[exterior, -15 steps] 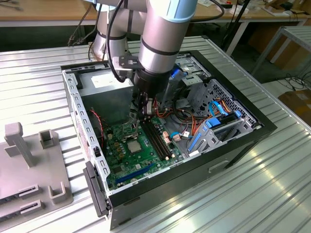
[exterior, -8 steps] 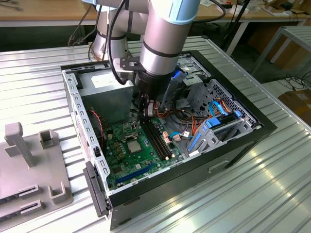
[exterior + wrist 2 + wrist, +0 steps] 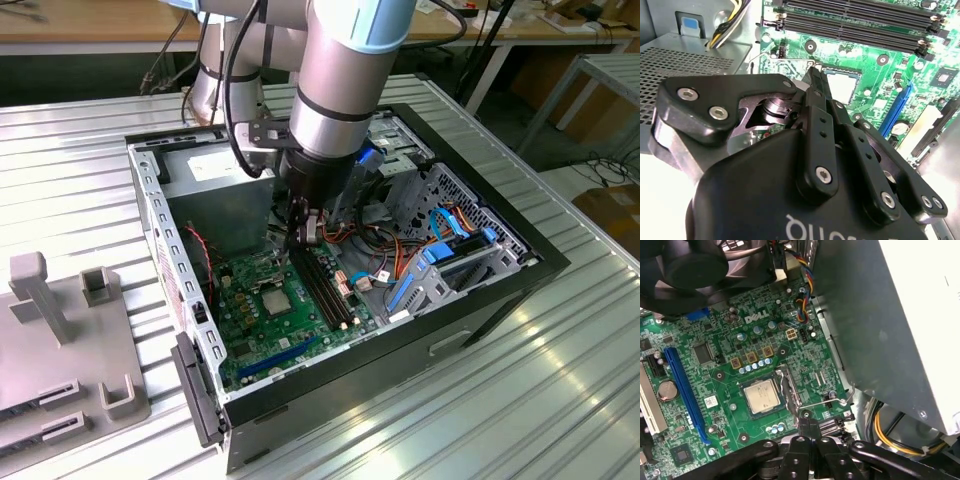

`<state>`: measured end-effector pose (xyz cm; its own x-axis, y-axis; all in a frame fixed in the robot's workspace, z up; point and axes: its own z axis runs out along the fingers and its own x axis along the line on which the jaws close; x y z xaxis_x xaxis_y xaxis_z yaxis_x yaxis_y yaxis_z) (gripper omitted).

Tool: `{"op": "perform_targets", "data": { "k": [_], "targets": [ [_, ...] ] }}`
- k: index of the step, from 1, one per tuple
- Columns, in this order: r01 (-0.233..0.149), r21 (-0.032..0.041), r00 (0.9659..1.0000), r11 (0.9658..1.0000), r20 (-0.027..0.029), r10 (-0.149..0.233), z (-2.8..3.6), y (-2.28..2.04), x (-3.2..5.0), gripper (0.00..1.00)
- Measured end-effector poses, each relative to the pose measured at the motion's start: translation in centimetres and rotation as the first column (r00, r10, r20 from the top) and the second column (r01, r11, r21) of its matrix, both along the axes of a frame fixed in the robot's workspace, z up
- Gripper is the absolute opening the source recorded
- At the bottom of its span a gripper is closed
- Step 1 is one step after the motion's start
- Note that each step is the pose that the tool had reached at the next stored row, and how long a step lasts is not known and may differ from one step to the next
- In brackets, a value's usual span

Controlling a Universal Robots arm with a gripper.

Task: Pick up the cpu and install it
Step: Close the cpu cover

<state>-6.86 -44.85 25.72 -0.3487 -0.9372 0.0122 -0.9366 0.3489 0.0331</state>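
Ribbed metal table (image 3: 560, 400), wooden workbenches (image 3: 90, 25) behind

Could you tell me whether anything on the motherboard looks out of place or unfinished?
The cpu sits square in its socket, but the socket's retention lever stands swung out, not latched. The gripper hovers beside it with its jaws together, holding nothing. Nothing looks damaged.

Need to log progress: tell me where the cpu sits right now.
The cpu lies in the socket on the green motherboard, beside the blue slot in the first wrist view; the gripper is shut just off it.
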Motion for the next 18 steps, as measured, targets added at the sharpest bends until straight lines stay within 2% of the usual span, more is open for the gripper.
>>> {"op": "perform_targets", "data": {
  "k": [2, 11, 18],
  "targets": [
    [0.0, 0.0001, 1.0, 1.0, 0.0, 0.0, 0.0, -0.23, -0.01, 0.11],
    [0.0, 0.0001, 1.0, 1.0, 0.0001, 0.0, 0.0, -0.74, -0.02, 0.11],
    [0.0, 0.0001, 1.0, 1.0, 0.0, 0.0, 0.0, -0.85, -0.02, 0.11]
  ]
}}
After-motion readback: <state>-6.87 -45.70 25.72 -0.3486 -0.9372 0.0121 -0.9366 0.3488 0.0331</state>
